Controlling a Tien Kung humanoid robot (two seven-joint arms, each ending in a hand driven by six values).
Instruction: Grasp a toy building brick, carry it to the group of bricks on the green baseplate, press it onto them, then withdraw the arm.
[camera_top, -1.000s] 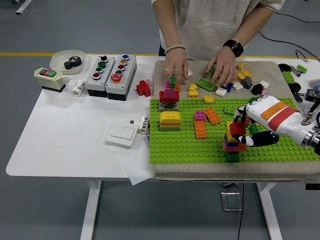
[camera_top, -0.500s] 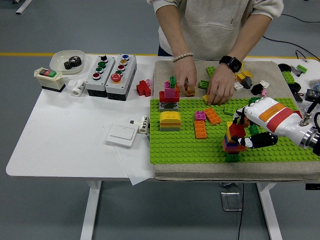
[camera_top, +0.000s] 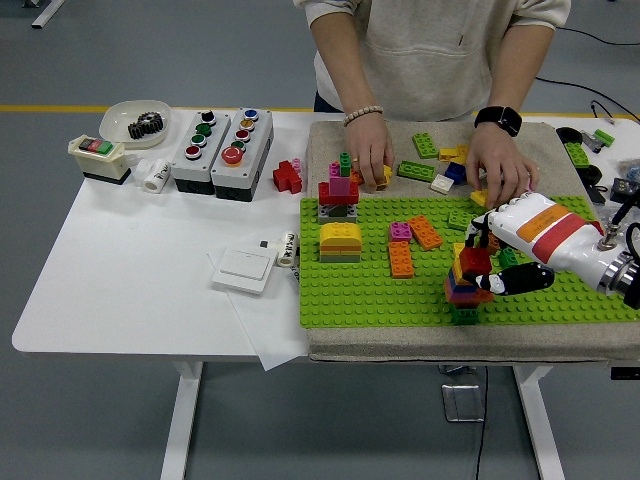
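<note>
Red brick (camera_top: 474, 262) sits pinched between my right hand (camera_top: 497, 258) fingers, on top of the multicoloured stack (camera_top: 464, 290) on the green baseplate (camera_top: 370, 285), just left of my palm. Risk: off-axis press tips the stack. Person's hand (camera_top: 503, 172) behind my wrist could get bumped on withdrawal.

White table (camera_top: 130, 290) on grey floor (camera_top: 150, 50) — yellow line (camera_top: 100, 108) behind.
</note>
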